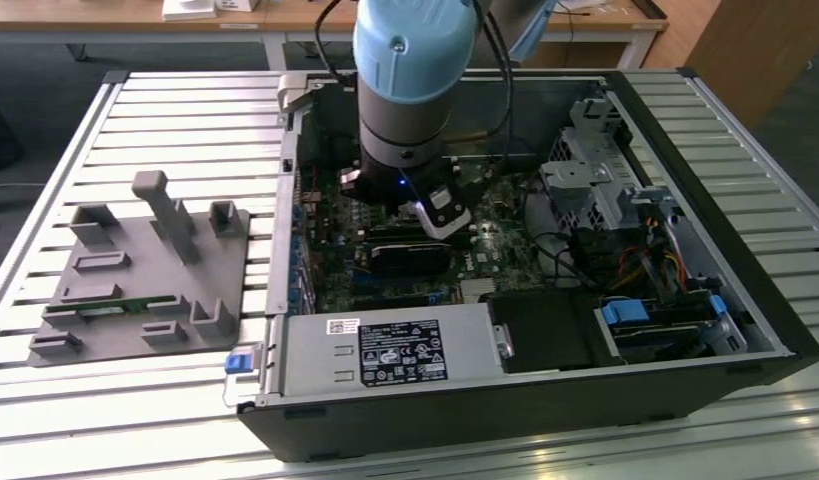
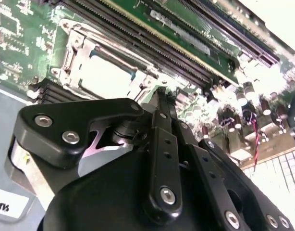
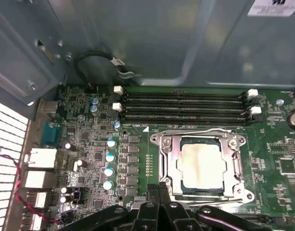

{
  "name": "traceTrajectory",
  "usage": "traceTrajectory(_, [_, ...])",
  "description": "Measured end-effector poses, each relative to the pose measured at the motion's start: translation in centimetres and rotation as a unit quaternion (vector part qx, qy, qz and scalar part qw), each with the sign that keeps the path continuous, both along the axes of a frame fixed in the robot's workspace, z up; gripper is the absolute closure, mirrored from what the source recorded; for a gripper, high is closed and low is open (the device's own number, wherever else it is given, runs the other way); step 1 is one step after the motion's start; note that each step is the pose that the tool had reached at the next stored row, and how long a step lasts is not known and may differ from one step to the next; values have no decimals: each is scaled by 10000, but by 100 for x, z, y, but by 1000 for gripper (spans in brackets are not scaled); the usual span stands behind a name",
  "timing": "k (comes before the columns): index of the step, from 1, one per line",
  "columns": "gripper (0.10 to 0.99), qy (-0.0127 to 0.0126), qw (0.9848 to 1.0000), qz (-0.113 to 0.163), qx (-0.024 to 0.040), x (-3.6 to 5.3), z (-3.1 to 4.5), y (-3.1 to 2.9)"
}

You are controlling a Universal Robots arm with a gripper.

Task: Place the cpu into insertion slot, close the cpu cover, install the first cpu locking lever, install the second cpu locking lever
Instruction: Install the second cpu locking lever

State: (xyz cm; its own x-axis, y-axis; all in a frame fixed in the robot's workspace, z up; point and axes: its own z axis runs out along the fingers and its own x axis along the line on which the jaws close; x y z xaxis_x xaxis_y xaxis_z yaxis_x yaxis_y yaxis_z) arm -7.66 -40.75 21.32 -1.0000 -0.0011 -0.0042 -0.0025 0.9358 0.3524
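Observation:
The cpu (image 3: pixel 201 163) lies flat in the insertion slot (image 3: pixel 243 141) on the green motherboard, its pale metallic face up. The silver cpu cover (image 3: pixel 169 163) lies down around it as a frame. A thin metal lever rod (image 3: pixel 200 131) runs along the slot's side toward the memory slots. My gripper (image 3: pixel 159 191) is shut, its two black fingertips pressed together just beside one corner of the slot; they pinch nothing. The second wrist view shows the same shut gripper (image 2: pixel 161 94) close to the cpu (image 2: pixel 106 74). In the exterior view the gripper (image 1: pixel 440 225) hangs inside the open computer case.
Black memory slots (image 3: pixel 183 103) with white clips run beside the slot. The case holds a power supply (image 1: pixel 389 355), drive cages (image 1: pixel 609 190) and loose cables (image 1: pixel 649 260). A grey fixture plate (image 1: pixel 142 270) sits on the slatted table at the exterior view's left.

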Motion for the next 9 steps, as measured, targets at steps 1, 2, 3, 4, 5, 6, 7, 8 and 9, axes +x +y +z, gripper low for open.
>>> traceTrajectory(1, [980, 1, 10000, 0, -1, 0, 22, 0])
traceTrajectory(2, [980, 0, 10000, 0, 0, 0, 43, 0])
traceTrajectory(3, [980, 0, 10000, 0, 0, 0, 65, 0])
traceTrajectory(4, [980, 0, 10000, 0, 0, 0, 85, 0])
traceTrajectory(5, [980, 0, 10000, 0, -1, 0, 103, 0])
traceTrajectory(6, [980, 0, 10000, 0, -1, 0, 114, 0])
traceTrajectory(7, [980, 0, 10000, 0, 0, 0, 116, 0])
traceTrajectory(8, [980, 0, 10000, 0, 1, 0, 116, 0])
traceTrajectory(9, [980, -1, 10000, 0, 1, 0, 116, 0])
